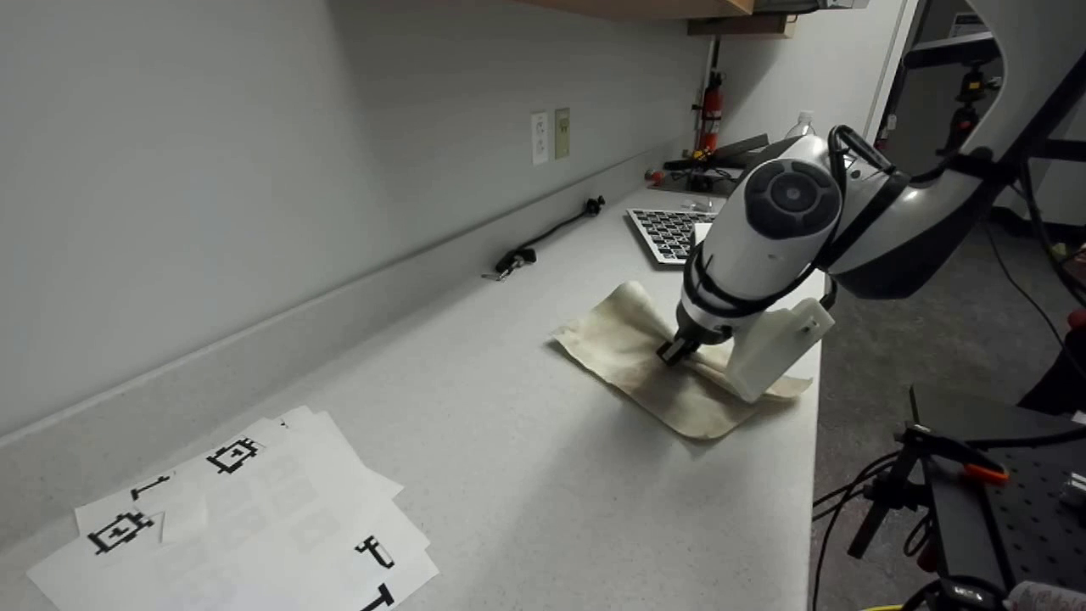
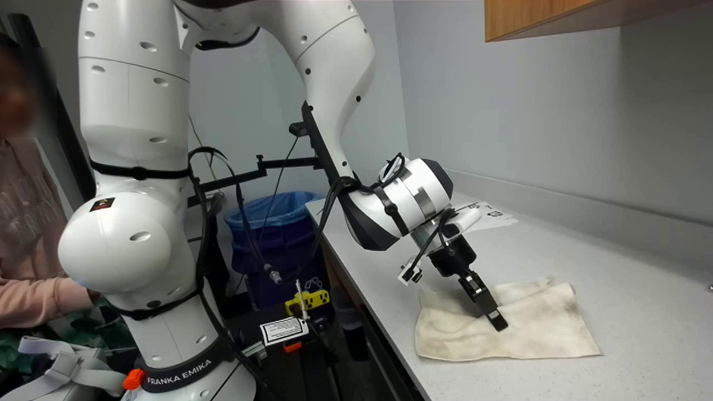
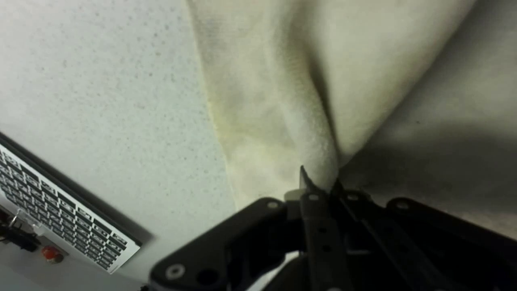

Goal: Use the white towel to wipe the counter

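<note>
I had the claw [image 2: 497, 320] clenched on a fold of the white towel [image 2: 548, 328], rumpled, creamy and faintly brown-blotched beneath it.

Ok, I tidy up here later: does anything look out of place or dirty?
The white towel has brownish patches, odd for a wiping cloth. The paper sheets on the counter overlap at mismatched angles, looking untidy.

Dim lt., soft shadow on counter [image 1: 475, 424] nr. towel [image 1: 612, 338]; claw [image 3: 322, 186] dark & slightly blurry, wrist view.
</note>
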Available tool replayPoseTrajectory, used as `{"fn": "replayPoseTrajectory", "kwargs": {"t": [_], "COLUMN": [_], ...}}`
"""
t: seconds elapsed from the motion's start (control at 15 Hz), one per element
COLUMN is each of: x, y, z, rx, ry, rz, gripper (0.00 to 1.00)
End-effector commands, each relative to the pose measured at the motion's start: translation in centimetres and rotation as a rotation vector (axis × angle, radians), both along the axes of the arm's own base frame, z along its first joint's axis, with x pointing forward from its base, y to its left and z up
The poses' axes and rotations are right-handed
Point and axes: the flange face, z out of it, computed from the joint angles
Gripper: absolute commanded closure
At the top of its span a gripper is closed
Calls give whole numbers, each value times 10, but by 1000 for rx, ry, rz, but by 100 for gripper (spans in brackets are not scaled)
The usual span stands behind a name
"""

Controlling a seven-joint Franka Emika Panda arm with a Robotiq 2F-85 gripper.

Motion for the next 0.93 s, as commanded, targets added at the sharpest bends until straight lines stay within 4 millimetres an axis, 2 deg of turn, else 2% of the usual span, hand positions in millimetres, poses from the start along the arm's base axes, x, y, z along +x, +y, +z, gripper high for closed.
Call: {"fn": "replayPoseTrajectory", "kwargs": {"t": [0.0, 0.2, 0.53, 0.87], "x": [14, 25, 39, 41], "y": [4, 7, 19, 45], "z": [-21, -21, -36, -27], "rx": [-28, -60, -88, -3], "ry": [-35, -95, -142, -124], "rz": [-16, -27, -52, -42], "gripper": [99, 99, 99, 99]}}
